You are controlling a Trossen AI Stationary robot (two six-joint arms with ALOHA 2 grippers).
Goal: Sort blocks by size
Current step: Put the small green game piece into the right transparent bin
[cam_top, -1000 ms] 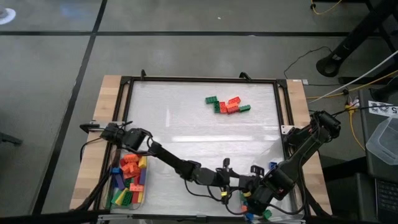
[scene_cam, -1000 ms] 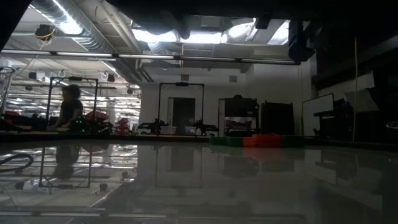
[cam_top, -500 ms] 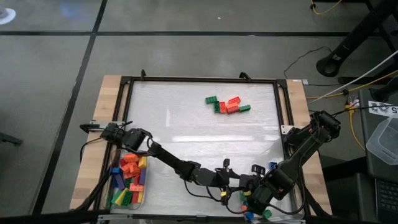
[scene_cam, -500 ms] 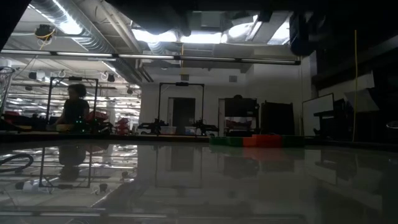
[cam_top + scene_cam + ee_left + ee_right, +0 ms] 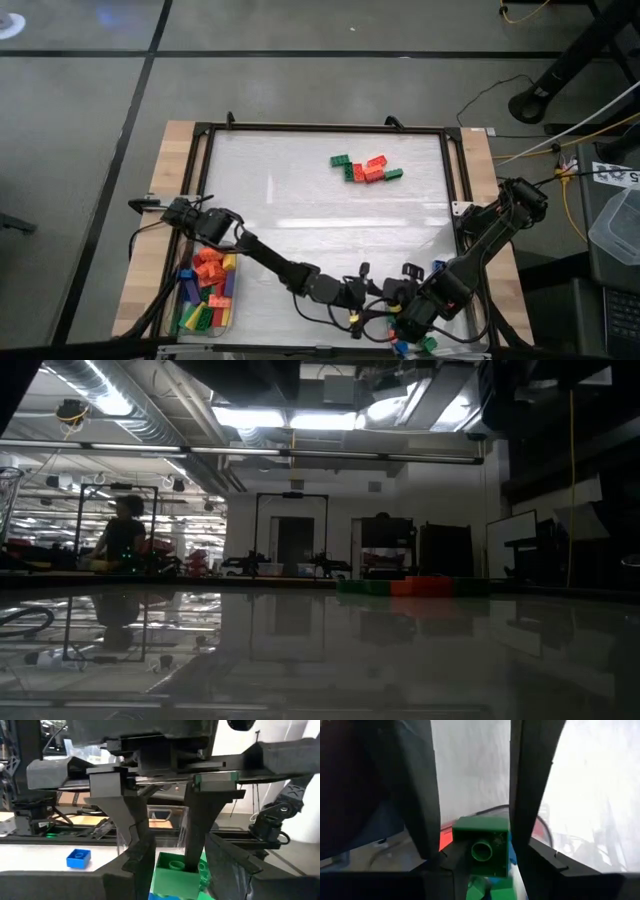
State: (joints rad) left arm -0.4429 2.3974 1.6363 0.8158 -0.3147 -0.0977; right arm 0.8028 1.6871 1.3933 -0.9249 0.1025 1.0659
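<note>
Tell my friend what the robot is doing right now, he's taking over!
Left gripper: closed on a small green block, near the table's front right corner.
Right gripper: also holding the same small green block, close beside the left gripper.
Done: a tray at front left already holds a heap of mixed-colour blocks; a few small blocks lie at the front right corner.
Left: the green and red cluster at the far side of the table is still unsorted, and the held block still needs dropping off.
</note>
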